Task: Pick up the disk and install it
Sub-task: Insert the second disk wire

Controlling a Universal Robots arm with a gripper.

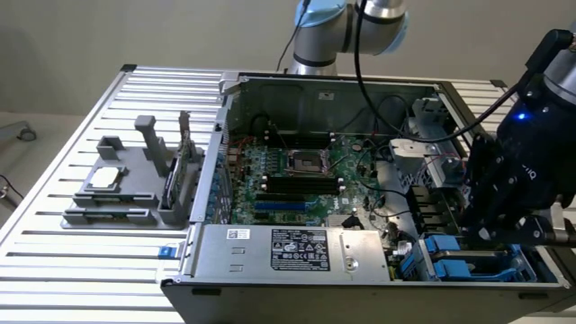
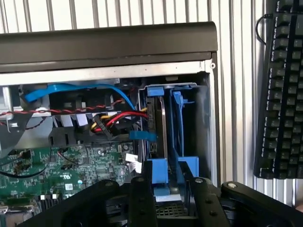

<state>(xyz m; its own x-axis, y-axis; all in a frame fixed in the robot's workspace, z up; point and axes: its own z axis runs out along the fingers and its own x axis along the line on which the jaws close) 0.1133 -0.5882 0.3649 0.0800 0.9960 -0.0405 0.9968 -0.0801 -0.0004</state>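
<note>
In the exterior view the black pincer (image 1: pixel 506 233) hangs over the corner of the open computer case (image 1: pixel 360 290) at the exterior view's right, just above the blue-framed disk (image 1: pixel 450 260) standing on edge in the drive bay, while the case sits on a slatted metal bench (image 1: pixel 54 270) with a grey holder (image 1: pixel 126 189) at the exterior view's left. In the wrist view the disk (image 2: pixel 163 137) stands upright in the bay beside blue and red cables (image 2: pixel 94 90) and the green board (image 2: pixel 57 170). Its dark fingers (image 2: pixel 142 203) stand apart on either side of the blue frame without clamping it, and a keyboard (image 2: pixel 281 90) lies outside the case.
</note>
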